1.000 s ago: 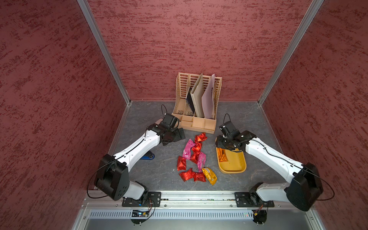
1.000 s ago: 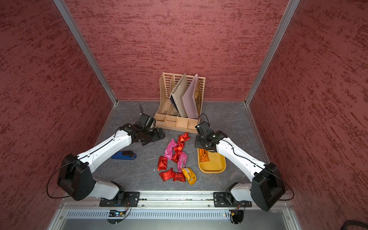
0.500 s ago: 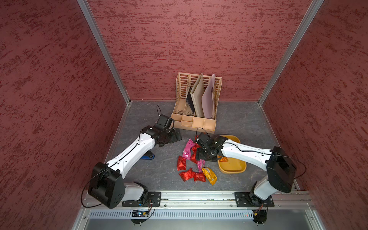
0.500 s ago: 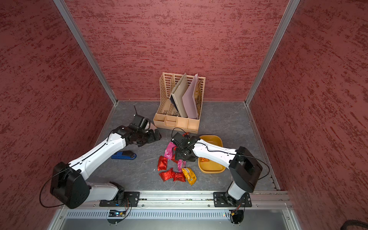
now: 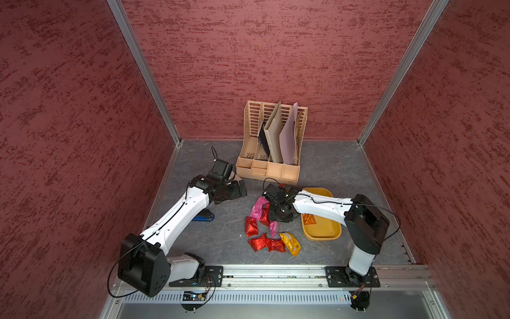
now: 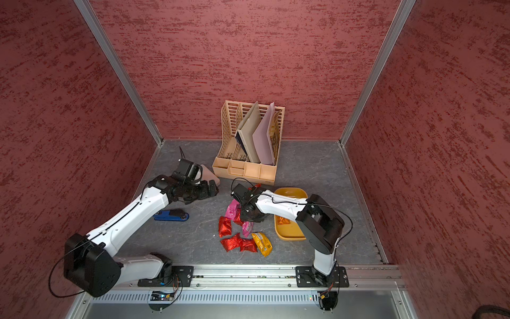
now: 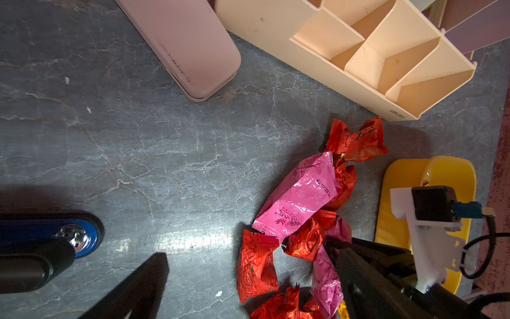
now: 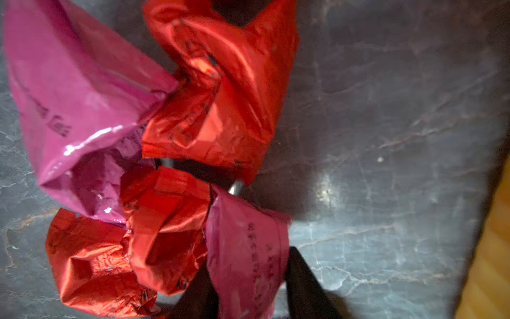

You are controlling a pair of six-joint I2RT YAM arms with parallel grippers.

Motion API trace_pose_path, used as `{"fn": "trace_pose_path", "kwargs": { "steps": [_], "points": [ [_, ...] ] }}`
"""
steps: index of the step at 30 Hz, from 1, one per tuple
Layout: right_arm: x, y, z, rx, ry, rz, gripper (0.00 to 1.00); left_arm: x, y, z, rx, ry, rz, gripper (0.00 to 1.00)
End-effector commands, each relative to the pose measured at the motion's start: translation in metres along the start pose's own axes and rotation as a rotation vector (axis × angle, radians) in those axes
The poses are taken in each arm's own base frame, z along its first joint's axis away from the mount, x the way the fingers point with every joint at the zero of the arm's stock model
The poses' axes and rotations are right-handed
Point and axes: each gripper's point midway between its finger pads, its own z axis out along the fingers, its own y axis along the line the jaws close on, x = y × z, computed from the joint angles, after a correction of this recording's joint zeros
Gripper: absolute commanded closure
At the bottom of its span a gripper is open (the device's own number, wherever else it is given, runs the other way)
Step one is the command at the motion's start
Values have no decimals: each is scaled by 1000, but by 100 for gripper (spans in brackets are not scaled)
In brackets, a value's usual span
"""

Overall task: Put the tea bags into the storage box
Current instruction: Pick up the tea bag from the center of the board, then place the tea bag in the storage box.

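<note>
Evidently mid-pick: right end effector (image 8: 248, 259) was closing on a magenta tea bag (image 8: 242, 226).
Next it needed lifting clear, then carrying right to the storage box (image 5: 323, 231).

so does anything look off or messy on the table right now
Yes: the tea bags lie in a loose, overlapping heap on the table beside the storage box, where only one orange sachet shows. The folders in the file organiser also lean askew.
</note>
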Motion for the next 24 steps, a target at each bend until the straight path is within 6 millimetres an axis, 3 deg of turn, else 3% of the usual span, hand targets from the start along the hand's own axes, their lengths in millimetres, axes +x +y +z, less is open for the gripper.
{"fn": "trace_pose_path", "kwargs": {
  "steps": [1,5,10,13,18,21,24],
  "points": [
    [-15,4,-12,19,-68,-32,72,-4,0,0,7,-16,1,0],
    [-25,14,-36,-9,-106,-84,80,-9,-4,1,18,-24,-20,0],
    [-46,11,-84,-36,-180,-154,80,-16,-21,7,65,-18,-40,0],
    [-59,-10,-109,-30,-205,-174,80,-16,-39,15,98,9,-14,0],
    [-84,-67,-135,21,-252,-191,80,-8,-72,27,89,42,81,0],
    [-96,-101,-134,58,-249,-178,80,-3,-85,33,90,59,96,0],
    [-104,-123,-122,71,-235,-179,80,0,-92,36,81,67,107,0]
  ]
}}
